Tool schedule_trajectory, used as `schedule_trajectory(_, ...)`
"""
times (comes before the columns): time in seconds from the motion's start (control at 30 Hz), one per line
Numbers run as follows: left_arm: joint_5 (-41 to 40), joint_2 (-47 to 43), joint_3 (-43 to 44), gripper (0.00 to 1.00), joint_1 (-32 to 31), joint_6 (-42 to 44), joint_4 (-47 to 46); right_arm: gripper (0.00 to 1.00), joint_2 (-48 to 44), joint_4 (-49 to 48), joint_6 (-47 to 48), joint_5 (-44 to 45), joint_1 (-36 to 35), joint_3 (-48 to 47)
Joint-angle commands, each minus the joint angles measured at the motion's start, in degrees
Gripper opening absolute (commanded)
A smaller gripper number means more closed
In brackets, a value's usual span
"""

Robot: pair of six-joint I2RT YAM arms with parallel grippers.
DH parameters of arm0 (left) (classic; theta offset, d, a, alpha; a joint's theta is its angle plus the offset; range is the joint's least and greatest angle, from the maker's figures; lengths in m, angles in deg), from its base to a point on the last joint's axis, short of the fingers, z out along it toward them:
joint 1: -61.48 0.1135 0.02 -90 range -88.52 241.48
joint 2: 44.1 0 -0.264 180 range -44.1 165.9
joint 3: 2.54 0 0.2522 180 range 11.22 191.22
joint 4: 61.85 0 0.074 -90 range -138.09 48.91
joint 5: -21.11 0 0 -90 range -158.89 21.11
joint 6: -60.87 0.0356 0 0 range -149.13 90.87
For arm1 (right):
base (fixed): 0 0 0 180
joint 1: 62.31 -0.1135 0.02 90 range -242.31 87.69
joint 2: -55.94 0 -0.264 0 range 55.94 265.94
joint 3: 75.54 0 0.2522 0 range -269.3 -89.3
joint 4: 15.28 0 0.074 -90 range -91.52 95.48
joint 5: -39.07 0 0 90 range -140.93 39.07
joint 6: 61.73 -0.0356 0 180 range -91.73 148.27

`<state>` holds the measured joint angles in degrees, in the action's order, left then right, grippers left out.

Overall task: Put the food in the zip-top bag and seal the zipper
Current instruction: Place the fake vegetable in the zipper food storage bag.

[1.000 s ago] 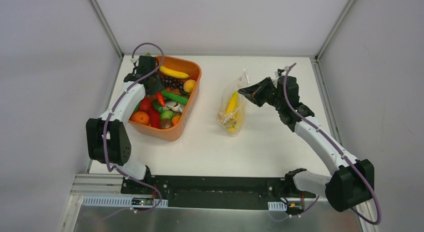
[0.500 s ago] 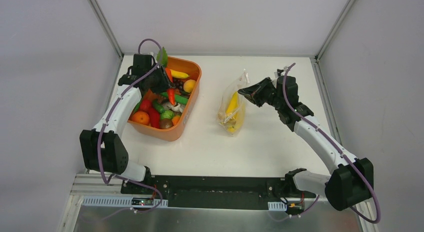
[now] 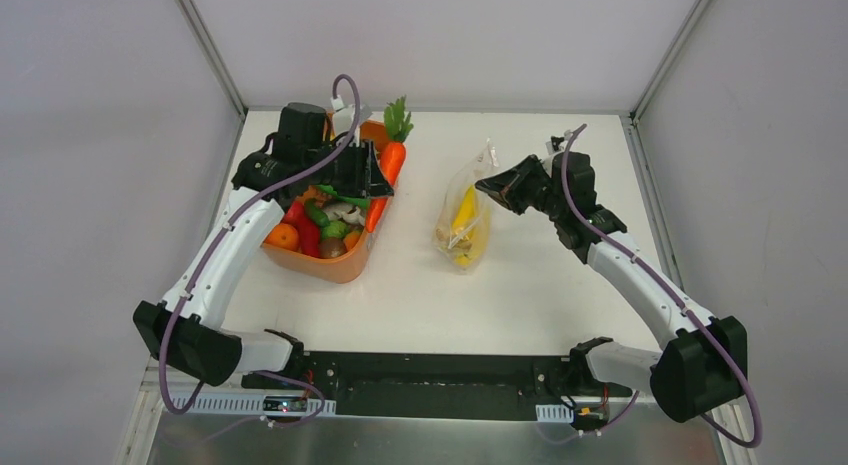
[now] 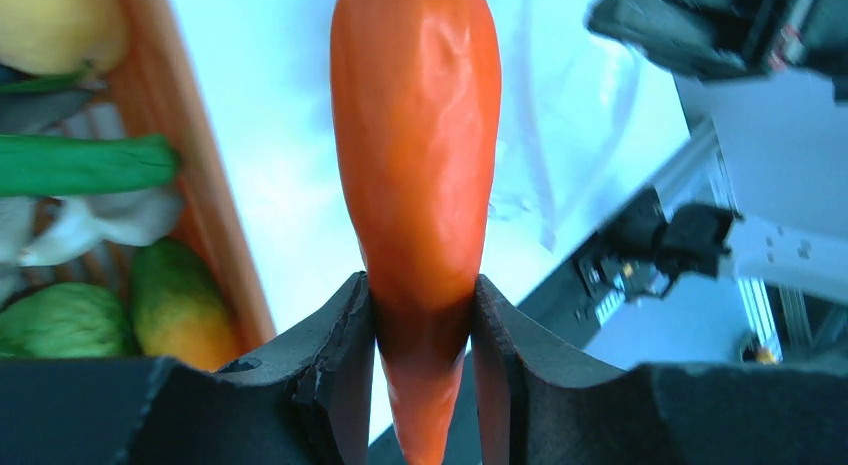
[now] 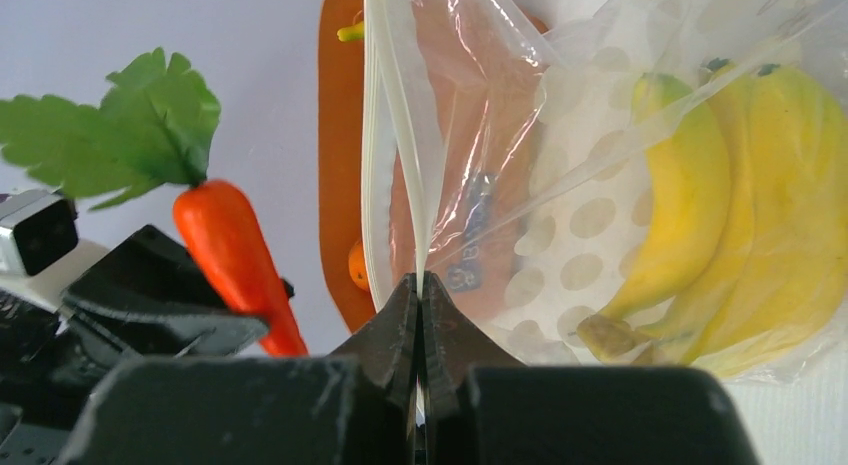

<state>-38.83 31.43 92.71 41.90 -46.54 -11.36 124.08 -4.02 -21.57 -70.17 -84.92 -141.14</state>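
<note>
My left gripper (image 3: 373,181) is shut on the thin end of an orange carrot (image 3: 390,165), whose green top (image 3: 398,118) points to the far side. It hangs over the right rim of the orange tub. In the left wrist view the carrot (image 4: 415,135) sits pinched between both black fingers (image 4: 335,355). The zip-top bag (image 3: 462,223) lies mid-table with yellow bananas (image 3: 465,207) inside. My right gripper (image 3: 493,185) is shut on the bag's mouth edge, holding it lifted. The pale zipper (image 5: 400,115) rises from the closed jaws, with the bananas (image 5: 740,215) behind dotted plastic.
The orange tub (image 3: 345,266) at the left holds several more toy fruits and vegetables. Metal frame posts stand at the table's two far corners. The right arm's black wrist (image 4: 700,25) shows beyond the carrot. The carrot (image 5: 235,250) also appears left of the bag.
The left arm lifted the carrot out of the tub and carried it right, toward the bag. The right arm and the bag have stayed put.
</note>
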Motion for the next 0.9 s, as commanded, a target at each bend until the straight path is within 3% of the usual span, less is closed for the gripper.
schedule_trajectory(0.0,6.0,-1.3,2.0,0.02,-3.4,4.3,7.4,0.00,0.1,0.2,3.8,1.4,-1.8,-2.7)
schedule_trajectory(0.17,13.8,-2.4,3.1,0.02,-6.5,2.0,11.8,0.00,0.3,1.6,6.2,4.1,-3.8,-3.7)
schedule_trajectory(0.37,22.0,-2.3,2.9,0.00,-8.8,-9.4,6.6,0.00,-0.2,2.1,10.7,8.6,-7.3,-4.4)
schedule_trajectory(0.87,15.4,10.7,8.5,0.00,-14.7,-14.5,10.6,0.00,-7.2,-2.5,17.8,11.4,-10.9,0.0)
